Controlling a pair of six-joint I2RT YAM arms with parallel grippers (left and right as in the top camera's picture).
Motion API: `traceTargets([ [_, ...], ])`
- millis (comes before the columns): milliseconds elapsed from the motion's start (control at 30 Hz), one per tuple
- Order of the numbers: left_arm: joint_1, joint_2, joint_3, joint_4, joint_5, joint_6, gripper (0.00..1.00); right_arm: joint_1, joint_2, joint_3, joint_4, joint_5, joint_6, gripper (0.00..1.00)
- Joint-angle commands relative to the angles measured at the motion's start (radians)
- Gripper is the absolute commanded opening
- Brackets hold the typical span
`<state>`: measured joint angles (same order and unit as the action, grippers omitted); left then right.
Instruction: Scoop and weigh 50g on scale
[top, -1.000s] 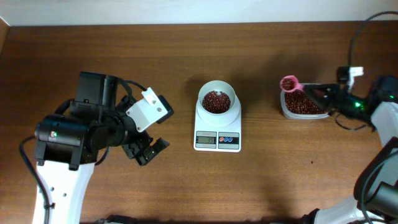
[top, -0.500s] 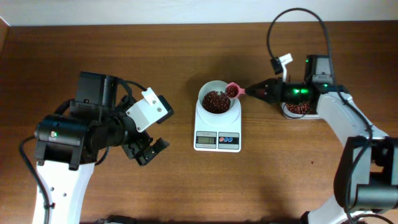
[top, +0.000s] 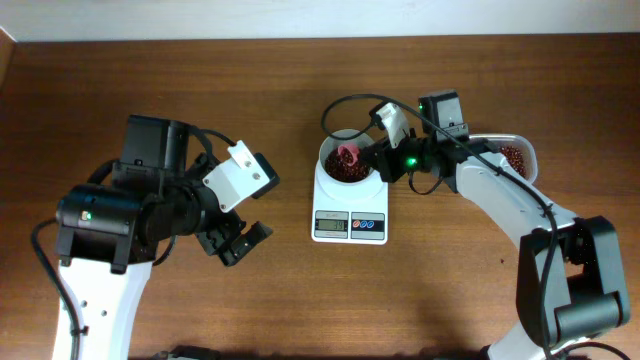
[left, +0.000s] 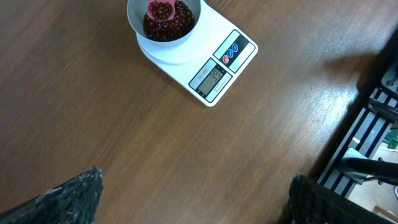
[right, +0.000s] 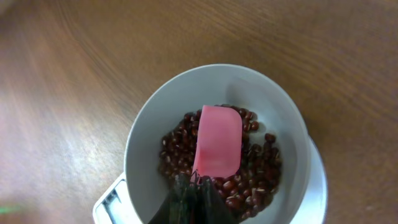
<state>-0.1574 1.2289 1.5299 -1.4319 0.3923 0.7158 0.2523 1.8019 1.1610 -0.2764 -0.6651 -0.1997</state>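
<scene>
The white scale (top: 350, 222) stands mid-table with its round bowl (top: 327, 172) holding dark red-brown beans (top: 352, 172). My right gripper (top: 385, 160) is shut on the handle of a pink scoop (top: 347, 154), which hangs over the bowl. In the right wrist view the scoop (right: 219, 140) shows its smooth pink back just above the beans (right: 255, 168), with my gripper (right: 198, 182) closed at its near end. My left gripper (top: 240, 240) stands open and empty left of the scale. Its wrist view shows the scale (left: 214, 78), the bowl (left: 134, 15) and the scoop (left: 160, 9).
A clear plastic tub (top: 510, 157) with more beans sits at the right, partly hidden behind my right arm. The table's right edge and dark framing (left: 367, 137) show in the left wrist view.
My right arm has swung left from the tub to the scale, carrying the pink scoop over the bowl. The left arm has not moved.
</scene>
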Motion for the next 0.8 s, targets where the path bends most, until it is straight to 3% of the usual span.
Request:
traceTargets([
  [0,0.003,0.000,0.009,0.001,0.003,0.019,0.99,0.002,-0.018,0.002,0.005,0.023,-0.172,0.04],
  [267,0.003,0.000,0.009,0.001,0.003,0.019,0.99,0.018,-0.150,0.002,0.003,0.079,-0.242,0.04],
  [400,0.003,0.000,0.009,0.001,0.003,0.019,0.99,0.102,-0.169,0.002,-0.005,0.360,-0.272,0.04],
  [533,0.003,0.000,0.009,0.001,0.003,0.019,0.99,0.174,-0.169,0.002,-0.017,0.511,-0.328,0.04],
  [767,0.003,0.000,0.009,0.001,0.003,0.019,0.99,0.159,-0.377,0.003,-0.100,0.526,-0.324,0.04],
])
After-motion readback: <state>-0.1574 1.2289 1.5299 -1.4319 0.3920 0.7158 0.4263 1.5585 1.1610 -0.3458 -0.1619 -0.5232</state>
